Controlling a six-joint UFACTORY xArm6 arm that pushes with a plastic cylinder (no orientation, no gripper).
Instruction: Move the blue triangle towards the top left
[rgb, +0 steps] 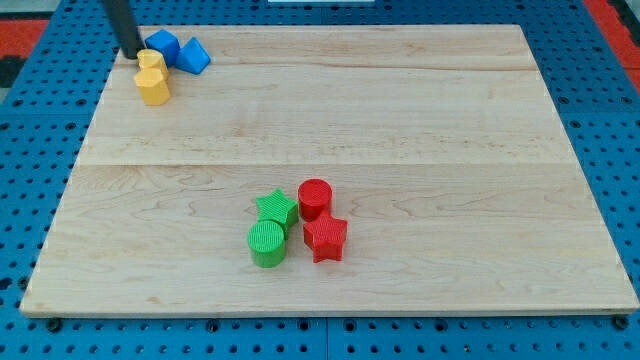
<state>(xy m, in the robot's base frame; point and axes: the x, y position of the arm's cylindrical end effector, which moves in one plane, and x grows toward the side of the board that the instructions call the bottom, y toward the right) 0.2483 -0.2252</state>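
— Where is the blue triangle (195, 56)?

— Near the counter's (420, 130) top-left corner, touching a second blue block (162, 46) on its left. Two yellow blocks (152, 79) sit just below them.

— And my tip (131, 53)?

— At that corner, just left of the blue pair, beside the upper yellow block. No pincer shows, only the rod.

— Anything else?

— Green star (276, 208), green cylinder (267, 243), red cylinder (314, 198) and red star (325, 238) cluster near the bottom edge.

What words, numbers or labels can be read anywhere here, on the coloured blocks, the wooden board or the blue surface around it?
None: no word, number, brand or sign shows anywhere.
The wooden board is bare wood.
The blocks, such as the blue triangle and the red star, carry only moulded ridges.
The blue pegboard shows only rows of holes.
My tip, beside the yellow blocks, is plain and dark.
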